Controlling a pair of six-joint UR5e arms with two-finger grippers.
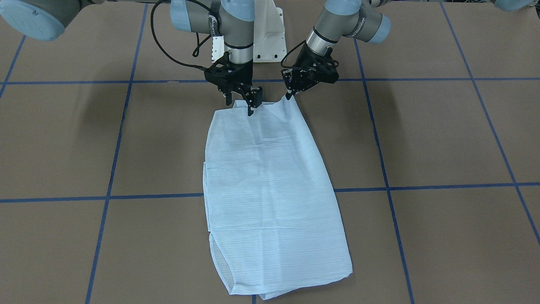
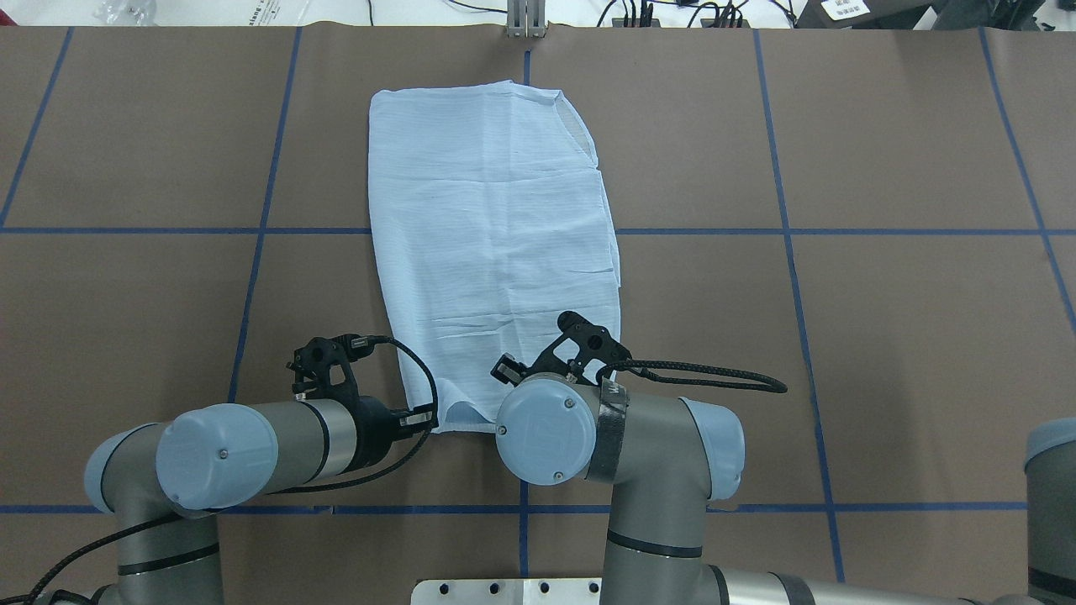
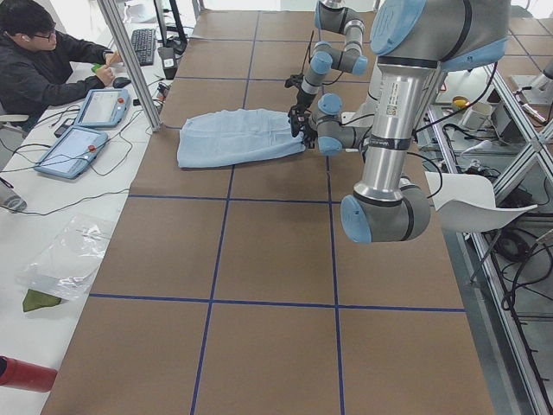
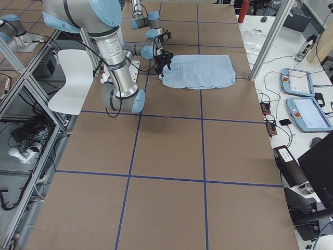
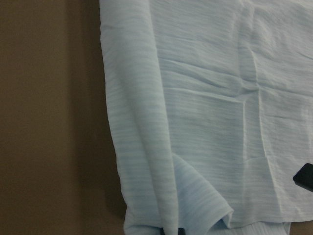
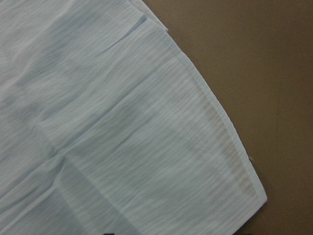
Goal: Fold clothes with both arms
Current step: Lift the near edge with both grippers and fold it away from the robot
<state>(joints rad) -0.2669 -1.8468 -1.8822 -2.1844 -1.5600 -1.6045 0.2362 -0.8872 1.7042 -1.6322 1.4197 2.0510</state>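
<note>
Now the shirt (image 1: 270,190) lay folded mid table (image 1: 443,139). At its 12 o'clock hem, seen front-facing, the left end effector (image 1: 290,96) pinched a corner, while the right end effector (image 1: 239,107) seemingly gaped, gripping nothing.

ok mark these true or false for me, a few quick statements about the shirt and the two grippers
1. The thin light blue striped shirt lies spread out with both sleeves stretched sideways. False: it is folded into a long narrow strip.
2. The left gripper and right gripper are both at the shirt's end nearest the robot. True.
3. The brown table is marked with red grid lines. False: the lines are blue.
4. The left gripper is at a corner of the shirt. True.
</note>
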